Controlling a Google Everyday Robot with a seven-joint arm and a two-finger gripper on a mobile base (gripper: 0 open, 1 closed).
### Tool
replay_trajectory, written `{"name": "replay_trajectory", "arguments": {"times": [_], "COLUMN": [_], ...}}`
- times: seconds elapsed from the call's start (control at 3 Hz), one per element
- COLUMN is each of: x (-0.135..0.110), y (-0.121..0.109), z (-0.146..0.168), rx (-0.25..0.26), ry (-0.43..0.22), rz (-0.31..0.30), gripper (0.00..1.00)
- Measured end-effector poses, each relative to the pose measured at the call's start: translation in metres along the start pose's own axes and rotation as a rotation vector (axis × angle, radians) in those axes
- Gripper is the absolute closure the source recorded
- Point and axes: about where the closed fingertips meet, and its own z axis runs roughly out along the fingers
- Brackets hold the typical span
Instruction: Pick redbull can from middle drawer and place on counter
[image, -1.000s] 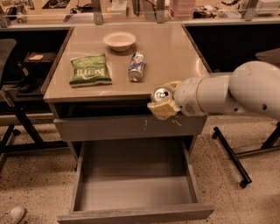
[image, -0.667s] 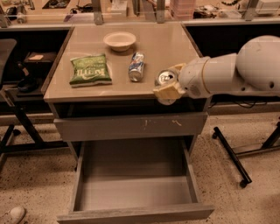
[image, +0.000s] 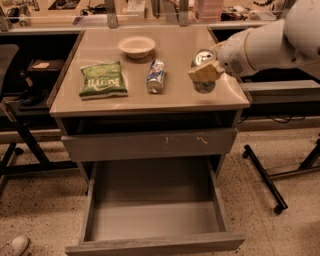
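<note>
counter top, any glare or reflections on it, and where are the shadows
Camera view: warm, dim light; the glossy counter shows soft sheen, with a dark reflection beneath the redbull can held by the gripper near its right edge; the recess under the counter lies in deep shadow.

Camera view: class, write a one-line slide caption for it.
End effector holds the redbull can over the counter's right side, the middle drawer open below.

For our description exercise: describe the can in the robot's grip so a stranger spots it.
Start at the tan counter and look right. There the gripper holds a pale silvery can upright, pull-tab showing; the blue-and-white can lies on its side.
</note>
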Motion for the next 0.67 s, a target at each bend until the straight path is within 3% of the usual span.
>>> {"name": "replay_trajectory", "arguments": {"times": [0.33,0.67], "x": [0.004,0.019], "y": [-0.037,-0.061], "z": [0.014,0.04], "rx": [-0.037,-0.127], "ry": [0.022,0.041], "rz": [0.071,0.177], "gripper": [1.0,1.0]}}
